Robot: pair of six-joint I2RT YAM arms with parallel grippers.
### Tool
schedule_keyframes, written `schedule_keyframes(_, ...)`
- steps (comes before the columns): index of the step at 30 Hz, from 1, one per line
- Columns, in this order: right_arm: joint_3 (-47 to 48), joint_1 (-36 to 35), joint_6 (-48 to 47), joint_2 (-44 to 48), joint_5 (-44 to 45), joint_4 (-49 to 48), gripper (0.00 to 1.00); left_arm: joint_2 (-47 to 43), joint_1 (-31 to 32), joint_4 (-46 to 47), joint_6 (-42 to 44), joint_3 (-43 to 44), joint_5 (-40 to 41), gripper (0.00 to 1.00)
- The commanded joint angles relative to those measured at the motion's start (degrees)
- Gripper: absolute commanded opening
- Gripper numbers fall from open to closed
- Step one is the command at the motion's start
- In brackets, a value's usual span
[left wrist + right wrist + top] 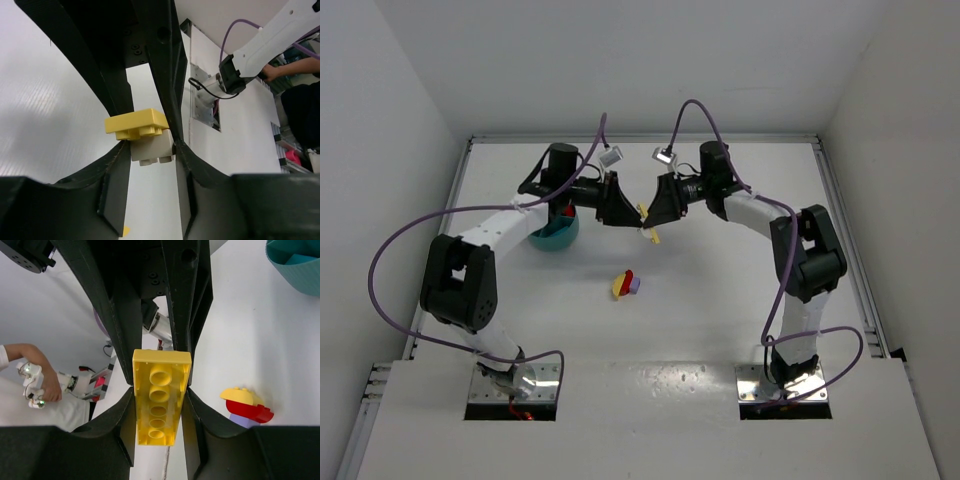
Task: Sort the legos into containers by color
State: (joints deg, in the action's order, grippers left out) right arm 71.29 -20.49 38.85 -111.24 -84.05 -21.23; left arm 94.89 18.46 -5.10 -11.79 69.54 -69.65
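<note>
Yellow plastic, one long bar (160,399): hollow underside turned to the right wrist camera, clamped lengthwise between the two fingers of the right hand (658,214), held clear of the desk (720,300).

Yellow plastic, one flat brick (140,124): seated on a cream-white block (154,150). The left hand (626,210) is closed on the block's sides, and the yellow piece sits across the gap between the fingers. This pair is also off the desk.

Position of both loads: above the rear middle of the desk, where the two hands point at each other tip to tip. The loads are just beside one another. Whether they touch cannot be told from the top view.

Loose cluster (626,284): resting on the desk, nearer the hands than the arm bases. It consists of a yellow rounded piece (240,395) on top of a red brick (251,412), with a lilac brick (239,421) below, all three touching.

Teal bowl (556,236): on the desk to the left of the hands, partly under the left arm. An inner divider shows in the right wrist view. A red patch at its far rim is possibly a brick inside, but the arm hides most of it.
</note>
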Motion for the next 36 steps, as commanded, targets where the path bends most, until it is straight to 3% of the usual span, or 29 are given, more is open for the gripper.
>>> schedule_keyframes(1, 1.2, -0.5, -1.7, 3.5, -1.7, -3.8, 0.0, 0.3, 0.6, 2.6, 0.5, 2.6, -1.5, 0.39)
schedule_keyframes(3, 1.2, -0.5, -1.7, 3.5, -1.7, -4.3, 0.0, 0.8, 0.6, 2.6, 0.5, 2.6, -2.7, 0.33)
schedule_keyframes(7, 1.2, -0.5, -2.2, 3.5, -1.1, -4.3, 0.0, 0.8, 1.1, 2.6, 0.5, 2.6, -3.9, 0.09)
schedule_keyframes(11, 1.2, -0.5, -2.2, 3.5, -1.1, -4.9, 0.04, 0.8, 1.1, 2.6, 0.5, 2.6, -5.4, 0.01)
schedule_keyframes(12, 1.7, 0.0, -2.2, 3.5, -1.1, -4.3, 0.12, 0.8, 1.1, 2.1, 0.5, 2.6, -6.0, 0.0)
schedule_keyframes(13, 1.8, 0.0, -2.2, 3.5, -1.1, -3.7, 0.3, 0.8, 1.1, 1.6, 1.1, 2.6, -6.0, 0.0)
schedule_keyframes(14, 1.8, 0.7, -2.2, 3.5, -1.1, -2.5, 0.41, 0.8, 1.1, 0.5, 2.4, 2.0, -6.0, 0.0)
schedule_keyframes(16, 2.3, 0.7, -2.2, 3.5, -1.1, -1.3, 0.56, 0.3, 0.5, -0.6, 3.9, 1.5, -6.0, 0.0)
schedule_keyframes(28, 1.2, 1.9, -2.2, 4.0, -0.6, 0.8, 0.55, -0.2, -0.1, -2.4, 6.3, 1.5, -6.0, 0.0)
schedule_keyframes(36, 3.2, 1.3, -1.7, 2.3, -0.1, 0.8, 0.71, -0.2, 0.4, -2.5, 6.8, 2.0, -6.6, 0.0)
